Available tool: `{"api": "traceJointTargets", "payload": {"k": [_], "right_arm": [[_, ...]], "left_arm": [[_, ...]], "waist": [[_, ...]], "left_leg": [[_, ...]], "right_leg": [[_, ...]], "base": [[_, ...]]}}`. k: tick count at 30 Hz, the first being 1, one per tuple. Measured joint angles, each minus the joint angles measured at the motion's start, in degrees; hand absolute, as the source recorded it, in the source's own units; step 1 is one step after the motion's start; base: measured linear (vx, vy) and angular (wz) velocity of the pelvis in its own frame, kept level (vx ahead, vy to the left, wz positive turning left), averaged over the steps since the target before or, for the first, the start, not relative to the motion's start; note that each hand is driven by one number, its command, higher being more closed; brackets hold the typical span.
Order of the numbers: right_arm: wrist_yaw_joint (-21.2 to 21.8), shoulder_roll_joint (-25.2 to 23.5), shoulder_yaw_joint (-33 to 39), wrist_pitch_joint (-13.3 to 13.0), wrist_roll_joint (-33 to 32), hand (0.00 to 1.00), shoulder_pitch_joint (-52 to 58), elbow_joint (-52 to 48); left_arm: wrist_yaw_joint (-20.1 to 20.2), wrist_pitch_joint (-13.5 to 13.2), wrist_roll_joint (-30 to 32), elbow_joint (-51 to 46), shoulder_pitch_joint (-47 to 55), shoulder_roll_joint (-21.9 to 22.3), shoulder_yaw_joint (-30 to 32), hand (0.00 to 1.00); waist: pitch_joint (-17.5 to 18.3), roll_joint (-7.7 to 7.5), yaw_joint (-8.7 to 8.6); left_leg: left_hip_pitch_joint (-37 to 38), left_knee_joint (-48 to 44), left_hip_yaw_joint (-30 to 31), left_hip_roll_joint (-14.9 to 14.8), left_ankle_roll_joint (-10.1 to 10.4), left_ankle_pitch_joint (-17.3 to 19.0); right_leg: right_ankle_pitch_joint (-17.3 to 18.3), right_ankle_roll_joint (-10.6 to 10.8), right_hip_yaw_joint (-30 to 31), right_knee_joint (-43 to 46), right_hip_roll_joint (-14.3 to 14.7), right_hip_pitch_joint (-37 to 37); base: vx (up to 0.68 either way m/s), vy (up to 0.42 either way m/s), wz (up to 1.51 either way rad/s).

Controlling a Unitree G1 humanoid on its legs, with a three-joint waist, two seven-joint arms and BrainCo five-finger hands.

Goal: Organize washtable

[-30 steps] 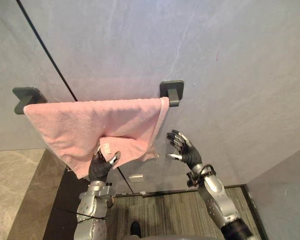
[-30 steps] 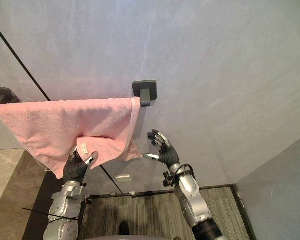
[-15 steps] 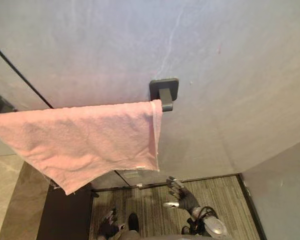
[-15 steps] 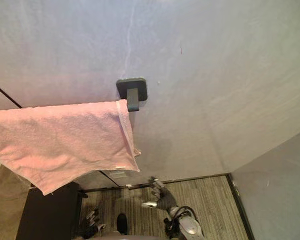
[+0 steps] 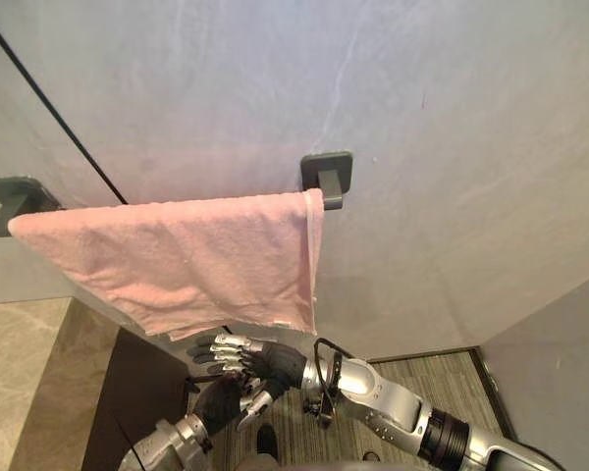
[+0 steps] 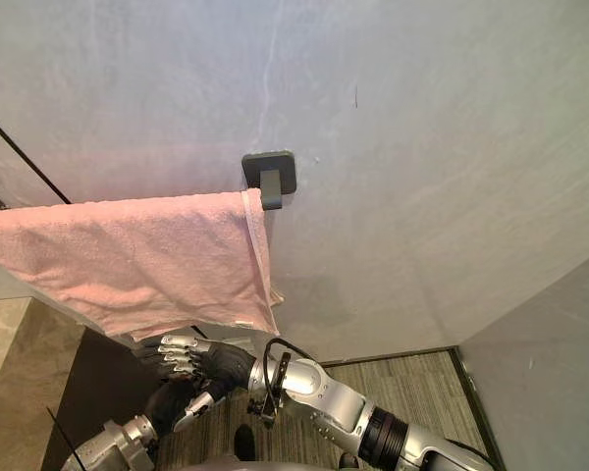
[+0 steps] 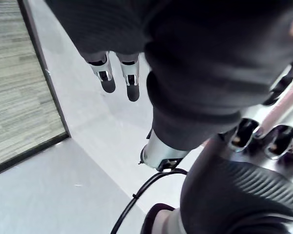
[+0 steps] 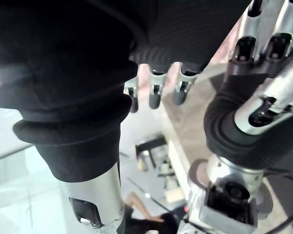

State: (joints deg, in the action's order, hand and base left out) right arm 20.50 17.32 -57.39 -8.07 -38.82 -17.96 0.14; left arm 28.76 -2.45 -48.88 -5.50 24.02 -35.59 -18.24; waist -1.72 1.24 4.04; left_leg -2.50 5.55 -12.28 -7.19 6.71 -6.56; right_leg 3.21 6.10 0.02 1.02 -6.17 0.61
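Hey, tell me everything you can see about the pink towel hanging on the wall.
The pink towel looks like soft terry cloth, folded over and draped between the left bracket and the right bracket, both dark, against the grey wall. Its hemmed side edge hangs by the right bracket. The lower edge slants, shorter toward the left. The right hand and left hand sit just beneath it; contact cannot be told.

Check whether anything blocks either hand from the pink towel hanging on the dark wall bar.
Nothing separates the right hand from the pink terry towel hanging just above it. The right hand itself lies across the left hand, between it and the towel.
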Motion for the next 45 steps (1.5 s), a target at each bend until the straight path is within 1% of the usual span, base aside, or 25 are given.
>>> {"api": "traceJointTargets", "payload": {"k": [2,3,6,9,11,13,15,17,19,21,23,25,26,27,28,34,37,40,41,43,45], "right_arm": [[0.0,0.6,0.2,-0.4,-3.7,0.00,-1.0,-1.4],[0.0,0.6,0.2,-0.7,-4.6,0.00,-1.0,-1.8],[-0.4,0.7,0.8,-1.4,-4.5,0.00,-0.8,-1.8],[-0.6,0.7,2.2,-2.1,-4.3,0.00,-0.1,-1.8],[-1.1,0.5,3.9,-2.4,-3.7,0.00,0.6,-1.8],[-2.1,0.3,6.7,-2.8,-3.3,0.00,1.4,-1.7],[-4.4,0.2,11.5,-2.9,-3.1,0.00,2.3,-1.1],[-5.7,-0.2,14.0,-3.0,-1.5,0.00,2.3,-0.8],[-6.8,-1.3,16.2,-3.6,-0.8,0.00,2.2,0.6],[-8.0,-2.9,18.7,-4.1,1.1,0.00,2.1,3.5],[-8.5,-4.2,20.7,-4.1,1.3,0.00,1.3,6.7],[-10.0,-4.9,22.4,-4.2,1.3,0.00,-1.1,9.9],[-10.7,-4.9,23.8,-4.2,1.6,0.00,-2.4,10.9],[-10.6,-4.9,24.3,-4.2,2.8,0.00,-3.0,11.0],[-10.6,-5.0,24.4,-4.3,3.2,0.00,-3.1,11.0],[-10.7,-5.7,26.5,-4.3,3.5,0.00,-4.1,11.1],[-10.5,-5.7,27.8,-4.3,3.5,0.00,-4.4,11.0],[-10.5,-5.6,29.0,-4.3,3.5,0.00,-4.4,10.3],[-10.3,-5.6,29.8,-4.4,3.5,0.00,-4.4,9.5],[-10.2,-5.7,29.9,-4.5,3.5,0.00,-4.4,9.1],[-10.2,-5.7,30.4,-4.6,3.5,0.00,-4.2,8.2]], "left_arm": [[-0.1,-0.4,-2.6,-1.6,-2.2,0.0,0.2,0.00],[-0.2,-0.8,-3.2,-2.0,-3.3,0.1,0.5,0.00],[-0.9,-1.2,-3.2,-2.0,-4.4,0.5,0.9,0.00],[-2.9,-2.1,-2.5,-1.9,-4.4,2.5,1.6,0.00],[-3.8,-2.6,-1.7,-1.9,-4.5,3.9,3.6,0.00],[-5.1,-3.3,-0.6,-1.8,-4.8,4.8,6.1,0.00],[-6.5,-4.8,0.2,-1.8,-5.1,6.0,9.8,0.00],[-7.0,-5.5,0.3,-1.7,-5.4,6.1,11.0,0.00],[-7.9,-5.6,0.9,-1.5,-6.7,6.2,11.7,0.00],[-8.0,-5.7,2.2,-0.5,-9.1,6.6,12.5,0.00],[-8.5,-6.1,2.5,0.6,-10.9,7.4,13.0,0.00],[-9.2,-6.7,2.9,2.1,-12.7,7.4,13.0,0.00],[-9.4,-6.9,3.8,2.8,-14.1,7.5,12.9,0.00],[-10.1,-6.9,4.6,3.5,-15.2,7.5,12.9,0.00],[-10.3,-6.9,4.6,3.9,-15.8,7.5,12.9,0.00],[-11.8,-7.0,6.3,6.2,-19.4,8.0,12.9,0.00],[-12.3,-7.1,7.0,7.8,-20.9,8.4,13.2,0.00],[-13.2,-7.2,9.1,8.7,-21.5,8.6,14.5,0.00],[-14.2,-7.9,10.5,10.3,-22.6,8.9,15.1,0.00],[-15.0,-8.0,11.6,11.3,-23.2,9.9,16.3,0.00],[-17.2,-8.1,14.4,13.6,-24.8,11.5,17.4,0.00]], "waist": [[0.0,-0.03,0.01],[0.1,-0.07,-0.06],[0.1,-0.09,-0.15],[0.1,-0.09,0.00],[0.1,-0.10,-0.02],[0.1,-0.09,-0.09],[0.1,-0.08,-0.05],[0.2,-0.06,0.01],[0.3,-0.03,0.08],[0.3,-0.03,0.13],[0.3,-0.02,0.20],[0.3,-0.01,0.32],[0.3,0.00,0.77],[0.3,-0.01,1.37],[0.3,-0.01,1.58],[-0.1,0.55,1.62],[-0.4,0.89,1.69],[-1.3,0.98,1.69],[-1.6,0.94,1.81],[-1.7,0.93,1.81],[-2.7,0.94,1.73]], "left_leg": [[0.4,0.0,0.5,0.2,0.0,0.0],[0.4,0.0,0.8,0.2,0.0,0.0],[0.4,0.1,1.3,0.3,-0.1,-0.1],[0.3,0.3,1.7,0.3,-0.2,-0.2],[0.1,0.3,2.1,0.3,-0.2,-0.2],[-0.3,0.3,2.7,0.3,-0.3,-0.3],[-1.1,0.3,3.4,0.3,-0.3,-0.7],[-1.9,0.3,3.6,0.3,-0.4,-1.1],[-2.6,0.3,3.9,0.3,-0.4,-1.4],[-3.3,0.3,4.3,0.3,-0.5,-1.6],[-3.8,0.3,4.4,0.2,-0.5,-1.7],[-5.0,0.3,4.6,0.0,-0.3,-2.0],[-6.1,0.3,4.5,-0.2,-0.3,-2.2],[-6.9,0.0,4.5,-0.5,-0.4,-2.5],[-7.2,0.0,4.5,-0.7,-0.4,-2.6],[-10.0,0.1,5.2,-1.0,-0.2,-3.5],[-11.0,0.3,5.2,-1.0,-0.1,-3.5],[-11.5,0.3,5.2,-0.9,0.0,-3.4],[-12.3,0.3,5.2,-0.9,0.0,-3.4],[-13.1,0.3,5.2,-0.9,-0.1,-3.5],[-13.3,0.3,5.2,-0.8,-0.1,-3.6]], "right_leg": [[0.1,0.1,-0.5,0.1,0.0,-0.6],[0.3,0.2,-0.8,0.4,0.0,-0.6],[0.7,0.0,-1.2,1.1,-0.1,-0.5],[0.8,0.0,-1.6,1.3,0.0,-0.5],[0.9,-0.1,-1.9,1.4,0.0,-0.5],[1.0,-0.2,-2.6,1.6,0.0,-0.4],[1.0,-0.2,-3.2,1.7,0.0,0.0],[1.0,-0.3,-3.3,1.7,0.0,0.8],[1.0,-0.3,-3.6,1.8,0.1,1.4],[0.9,-0.3,-4.2,1.8,0.1,1.7],[0.9,-0.4,-4.3,1.7,0.0,1.9],[0.5,-0.4,-4.3,1.6,0.2,3.2],[0.2,-0.6,-4.2,1.5,0.4,3.8],[-0.4,-0.6,-4.2,1.0,0.7,4.5],[-0.5,-0.7,-4.1,0.9,0.8,4.7],[-0.8,-0.9,-4.6,1.4,1.3,7.1],[-1.2,-0.7,-4.6,1.7,1.2,8.3],[-1.5,-0.5,-4.5,1.8,0.9,8.9],[-1.7,-0.5,-4.3,1.8,0.9,9.9],[-2.0,-0.4,-4.3,1.9,0.9,10.6],[-2.1,-0.4,-4.3,1.9,0.8,10.8]], "base": [[0.00,0.002,0.12],[-0.01,-0.001,0.10],[-0.02,-0.002,0.08],[-0.02,-0.002,0.06],[-0.02,-0.002,0.10],[-0.02,-0.003,0.15],[-0.02,-0.003,0.16],[-0.02,-0.003,0.07],[-0.02,-0.006,0.09],[0.00,-0.007,0.12],[0.00,-0.002,0.04],[0.00,0.000,0.00],[0.00,0.000,0.00],[0.00,-0.024,-0.04],[0.00,0.000,0.00],[-0.06,-0.007,0.06],[-0.08,0.015,-0.01],[-0.06,0.019,-0.02],[-0.05,0.020,-0.01],[-0.02,0.009,-0.01],[0.00,0.000,0.00]]}}
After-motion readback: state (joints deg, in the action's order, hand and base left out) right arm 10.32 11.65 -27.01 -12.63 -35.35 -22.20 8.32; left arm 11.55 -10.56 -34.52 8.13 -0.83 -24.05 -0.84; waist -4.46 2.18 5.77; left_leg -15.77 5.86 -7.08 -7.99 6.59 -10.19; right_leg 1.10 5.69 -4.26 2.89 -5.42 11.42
